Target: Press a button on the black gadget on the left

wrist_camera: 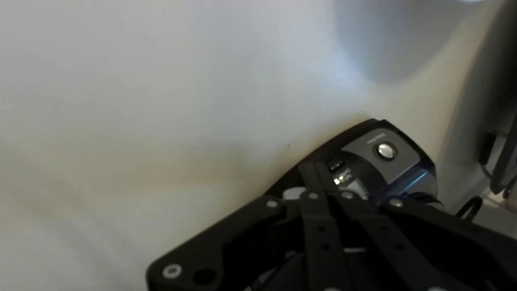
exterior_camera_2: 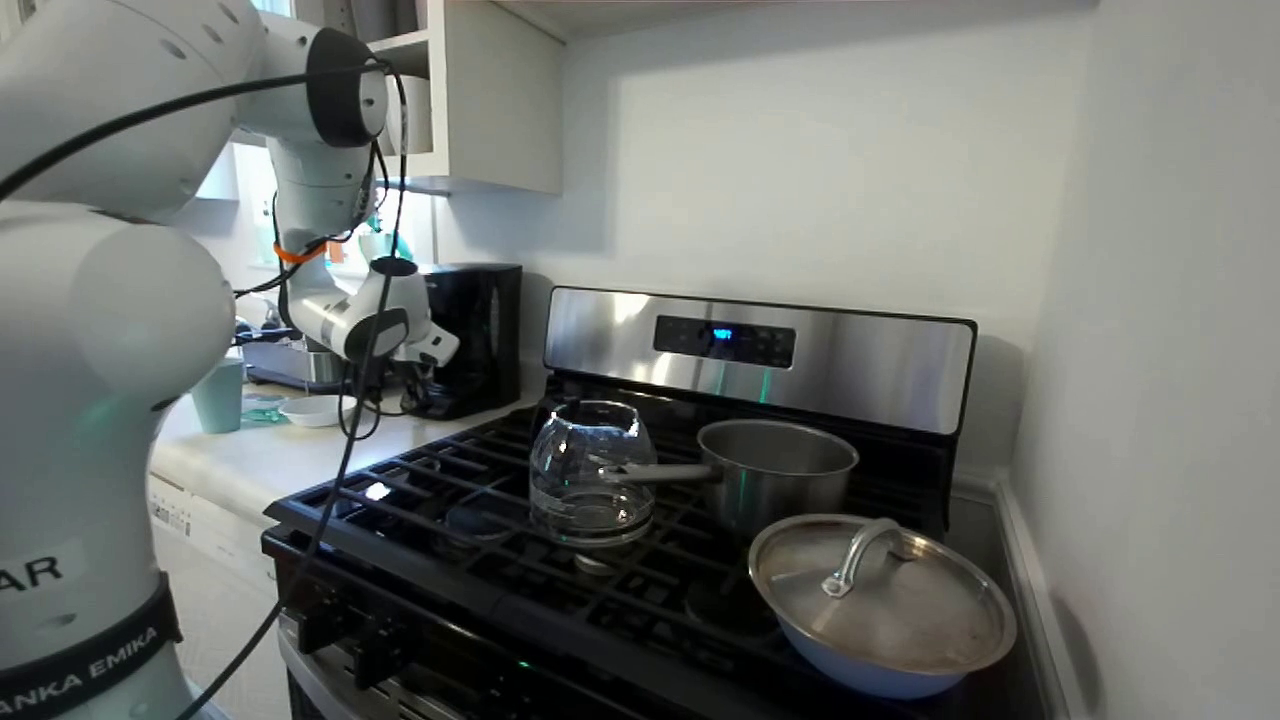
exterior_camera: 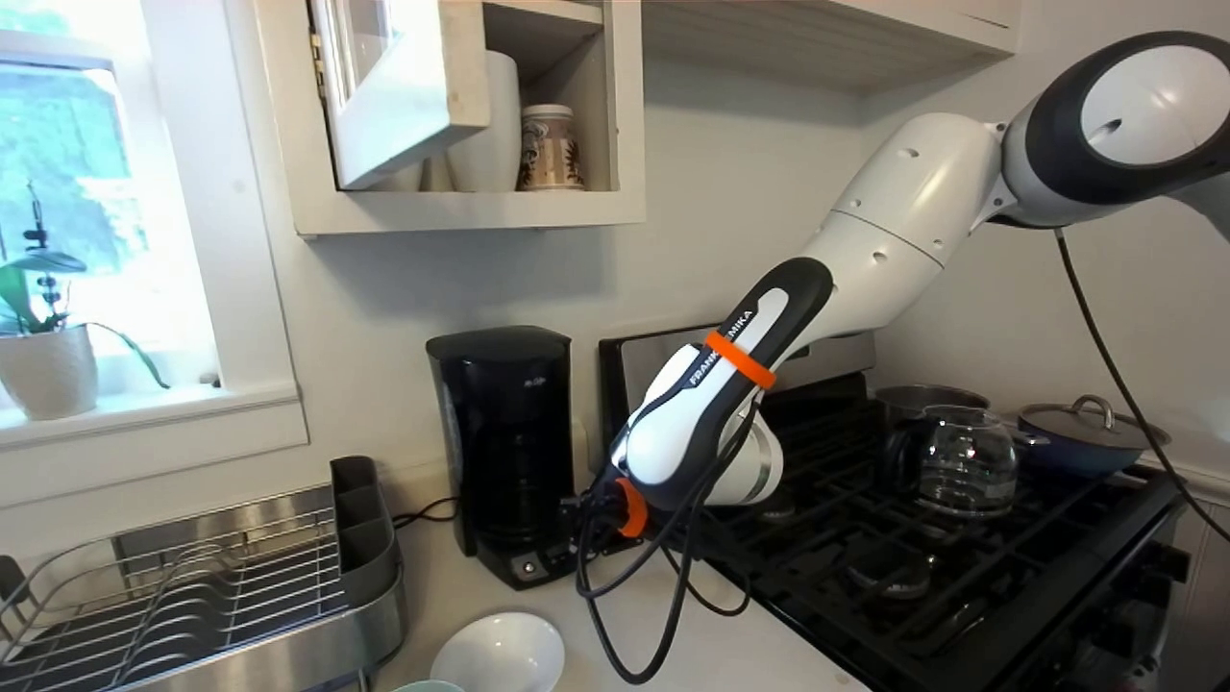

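Your target, the black coffee maker, stands upright on the tabletop to the left of the stove in both exterior views, with a white bowl near its base. You have the end effector down at its lower front, right where the control panel is, so the approach looks as good as finished.

In the wrist view the two fingers lie side by side with no gap to be seen, and they hold nothing; that gives you a narrow poking tip. The fingertips cover part of the panel, and you can't tell whether they touch it or hang just above. The exterior views don't settle it either, since the arm crowds that spot.

The round silver button is in plain sight beside the fingertips, clear of them, so that one isn't being pushed. A pale rounded piece peeks out on the other side of the fingers; it may be another button, but too little shows to say.

Nothing here proves a press. The bright specks near the fingertips are too small to read as lights or lettering. What's left, as far as you can judge, is the push itself, then backing off.
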